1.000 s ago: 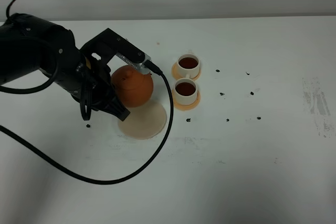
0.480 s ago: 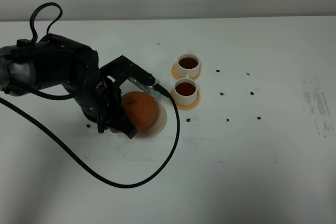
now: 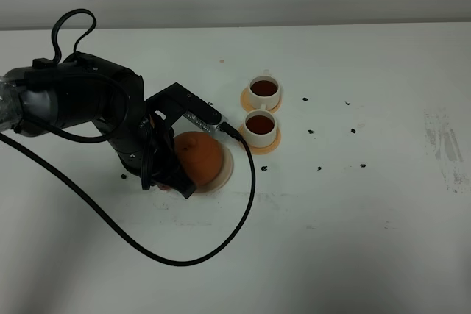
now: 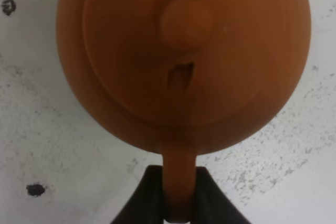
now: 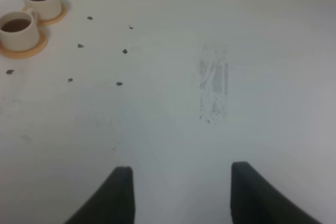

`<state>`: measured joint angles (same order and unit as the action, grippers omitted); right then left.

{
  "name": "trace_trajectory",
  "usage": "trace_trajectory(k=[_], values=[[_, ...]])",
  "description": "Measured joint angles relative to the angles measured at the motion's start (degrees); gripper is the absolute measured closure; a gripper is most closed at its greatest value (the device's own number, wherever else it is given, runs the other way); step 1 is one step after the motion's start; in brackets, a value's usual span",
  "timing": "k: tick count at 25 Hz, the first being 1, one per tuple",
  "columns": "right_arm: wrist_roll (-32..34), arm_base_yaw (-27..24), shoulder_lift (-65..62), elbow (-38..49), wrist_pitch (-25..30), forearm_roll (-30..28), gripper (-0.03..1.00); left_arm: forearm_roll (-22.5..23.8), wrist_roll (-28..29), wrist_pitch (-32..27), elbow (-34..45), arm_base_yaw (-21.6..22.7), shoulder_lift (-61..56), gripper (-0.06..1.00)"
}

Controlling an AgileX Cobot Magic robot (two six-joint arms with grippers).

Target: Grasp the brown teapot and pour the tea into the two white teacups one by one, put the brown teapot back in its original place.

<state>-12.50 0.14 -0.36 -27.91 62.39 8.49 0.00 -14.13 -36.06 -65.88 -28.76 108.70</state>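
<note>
One white tabletop (image 3: 368, 240) carries everything, speckled with small dark spots and a grey scuffed patch toward its right side. One black arm (image 3: 73, 104) reaches over the left part of it, a black cable looping from it across the surface.

One brown teapot (image 3: 197, 158) sits on one pale beige disc (image 3: 225, 170), of which only a sliver of rim shows past the pot on the cups' side. The left gripper (image 4: 178, 195) has its fingers (image 4: 144, 198) closed on the teapot's loop handle, one on each side, with the knobbed lid facing up.

Two white teacups stand just right of the teapot, one (image 3: 264, 91) farther back and one (image 3: 260, 128) nearer, close together but apart. Each holds dark tea and each sits on its own orange coaster (image 3: 262, 146), so two coasters in all.

The right gripper (image 5: 181, 192) hangs over bare tabletop well away from the cups, its two fingers (image 5: 121, 192) spread wide and holding nothing.
</note>
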Motion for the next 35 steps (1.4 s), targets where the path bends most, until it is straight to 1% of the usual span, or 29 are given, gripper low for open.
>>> trace_trajectory(k=[5,7,12,16,21,24,27,30,33,35], values=[[0.00,0.00,0.00,0.00,0.00,0.00,0.56,0.00,0.05,0.03,0.00,0.00,-0.54,0.60],[0.00,0.00,0.00,0.00,0.00,0.00,0.56,0.00,0.10,-0.07,0.04,0.00,-2.17,0.56],[0.00,0.00,0.00,0.00,0.00,0.00,0.56,0.00,0.05,-2.50,0.04,0.21,-9.99,0.53],[0.00,0.00,0.00,0.00,0.00,0.00,0.56,0.00,0.05,-5.05,0.04,2.71,-17.18,0.53],[0.00,0.00,0.00,0.00,0.00,0.00,0.56,0.00,0.05,-10.51,0.39,10.38,-27.06,0.53],[0.00,0.00,0.00,0.00,0.00,0.00,0.56,-1.84,0.05,-12.34,3.12,16.41,-35.14,0.53],[0.00,0.00,0.00,0.00,0.00,0.00,0.56,-5.25,0.05,-12.60,8.96,23.30,-44.33,0.53],[0.00,0.00,0.00,0.00,0.00,0.00,0.56,-7.68,0.05,-13.43,17.42,30.17,-54.67,0.53],[0.00,0.00,0.00,0.00,0.00,0.00,0.56,-9.33,0.05,-15.79,24.82,34.89,-65.26,0.53],[0.00,0.00,0.00,0.00,0.00,0.00,0.56,-9.58,0.05,-18.49,28.50,36.85,-72.33,0.53]])
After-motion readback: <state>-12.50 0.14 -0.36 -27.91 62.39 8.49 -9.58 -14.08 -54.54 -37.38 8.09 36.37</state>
